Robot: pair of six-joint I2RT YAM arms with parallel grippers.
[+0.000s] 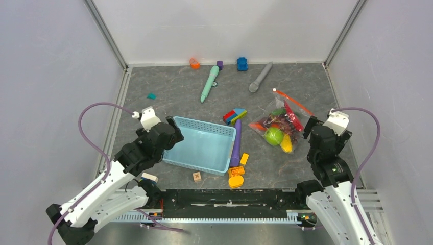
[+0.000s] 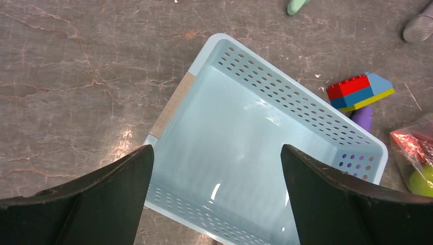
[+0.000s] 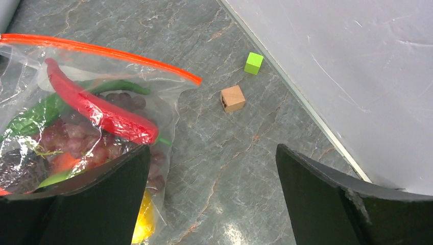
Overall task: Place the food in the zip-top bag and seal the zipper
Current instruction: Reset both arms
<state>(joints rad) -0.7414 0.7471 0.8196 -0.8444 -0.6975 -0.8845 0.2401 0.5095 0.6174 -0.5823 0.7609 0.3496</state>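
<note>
Right gripper (image 3: pixel 210 168) agape beside zip-top bag (image 3: pixel 168 104) edge

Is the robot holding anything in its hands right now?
No, nothing. The left gripper is open over the blue basket, and the right gripper is open at the zip-top bag edge.

We see a light-blue mesh basket (image 1: pixel 204 122) on the grey marbled table (image 1: pixel 168 92), with a purple cylinder (image 1: pixel 236 145) lying along its right side. A stack of red, blue and yellow blocks (image 1: pixel 234 116) sits at the cylinder's far end, and a yellow block (image 1: pixel 244 158) and orange blocks (image 1: pixel 236 176) lie by its near end. Further back lie a teal pen-shaped toy (image 1: pixel 209 84) and a grey rod (image 1: pixel 260 77). Near the right wall are a green cube (image 3: pixel 253 63) and a wooden cube (image 3: pixel 232 98).
</note>
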